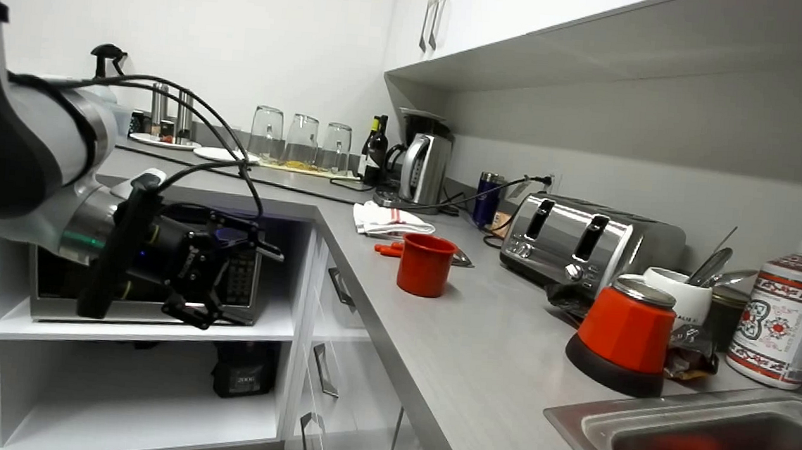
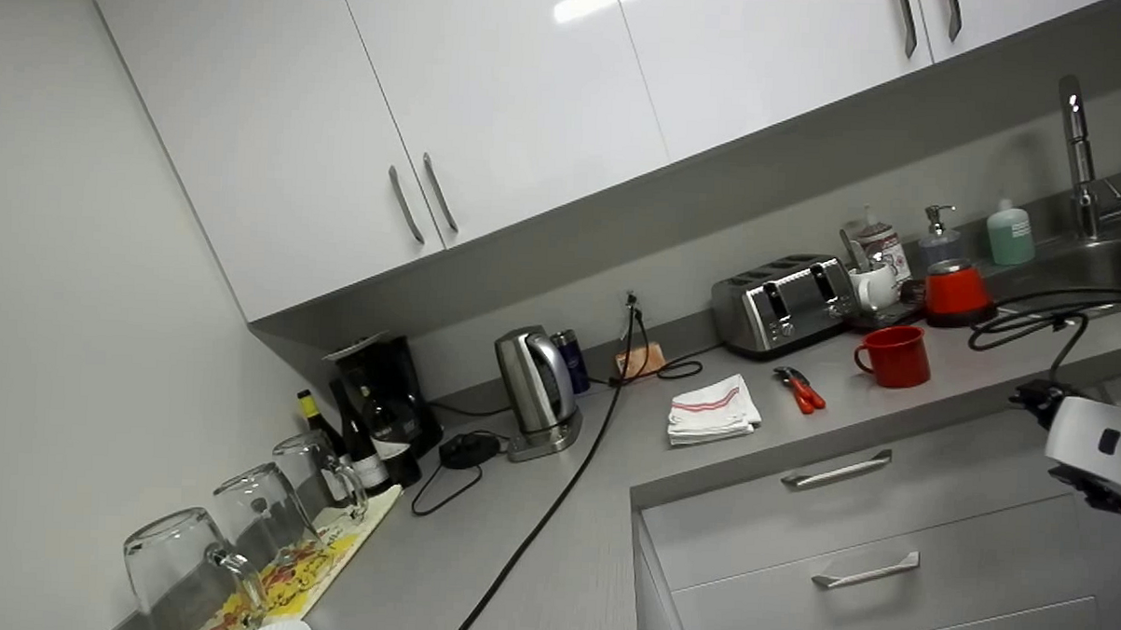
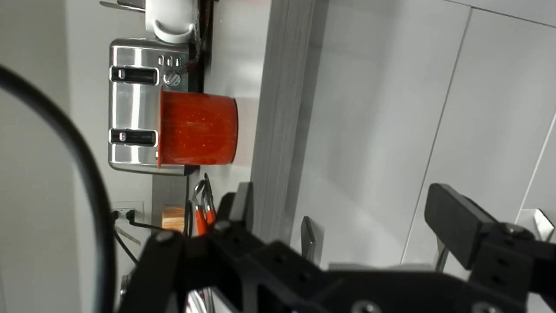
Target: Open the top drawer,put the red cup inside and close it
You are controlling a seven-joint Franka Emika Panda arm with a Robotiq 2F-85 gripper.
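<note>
The red cup [image 1: 426, 265] stands upright on the grey counter near its front edge; its side handle shows in an exterior view, where the cup [image 2: 897, 358] is right of the red-handled tool. Below the counter, the top drawer [image 2: 749, 536] is shut, with a slim silver handle [image 2: 839, 469]. My gripper [image 1: 238, 284] hangs in front of the drawer fronts, lower than the cup and apart from it. In the wrist view the gripper [image 3: 343, 208] is open with nothing between its fingers, facing the top drawer [image 3: 369, 130]. Part of the drawer handle [image 3: 307, 239] is hidden behind the gripper.
On the counter are a toaster [image 1: 583, 245], a folded towel [image 2: 711, 409], a red-handled tool [image 2: 803, 393] and a red-orange container [image 1: 626, 339] by the sink [image 1: 592, 415]. The counter edge [image 3: 282, 113] overhangs the drawers. Lower drawer handles [image 2: 869, 570] stick out below.
</note>
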